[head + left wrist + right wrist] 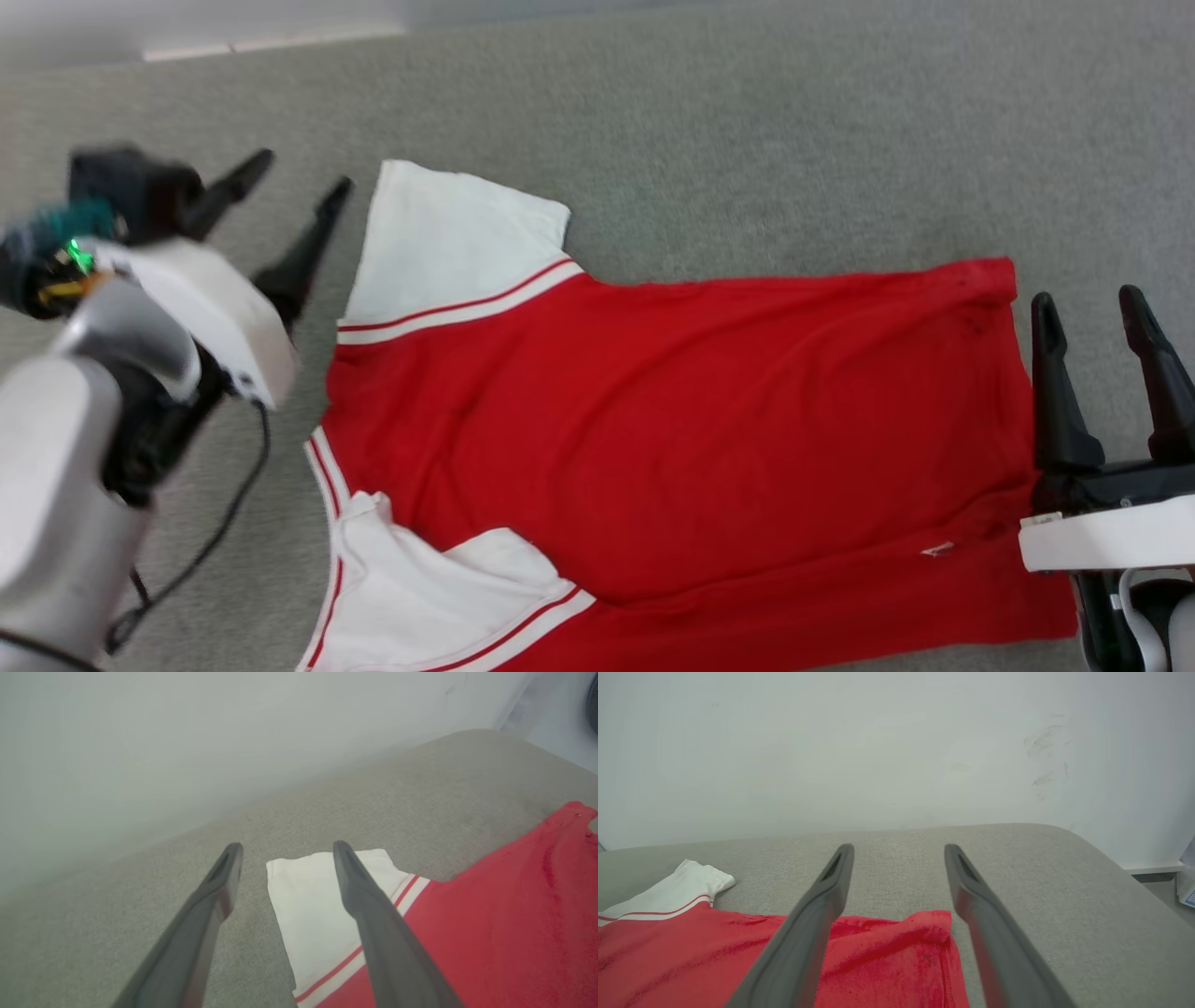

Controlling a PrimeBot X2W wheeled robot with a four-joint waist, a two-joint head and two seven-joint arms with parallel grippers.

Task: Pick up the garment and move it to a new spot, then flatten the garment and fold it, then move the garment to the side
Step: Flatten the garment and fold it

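While both pincers stand with their fingers wide apart and hold nothing, the shirt (653, 420) lies spread on the grey cushion (747, 112) between them, plain red side up. Its collar end is toward our left pincer (304, 170) and its hem (1010, 373) just in front of our right pincer (1088, 299).

We judge the flattening half done. The far sleeve (448, 243) lies smooth just to the right of the left pincer's fingertips. The near sleeve (420, 588), well back from those tips toward the arm, is rumpled and lapped over the red body.

Several things could go wrong from here:

- **Trapped crease:** if we fold now, that lapped sleeve would be shut inside the fold.
- **Skewed cloth:** if the left pincer closes on the far sleeve alone and pulls, the light cloth would likely slide whole across the cushion and lose its straight lie.
- **Split layers:** the hem corner (931, 926) beside the right pincer's fingers is rolled up. A shallow pinch there may take only the top layer, so front and back would part when lifted.
- **Fresh wrinkles:** a finger pressed too low could catch the cushion's weave and push new wrinkles into the red cloth.
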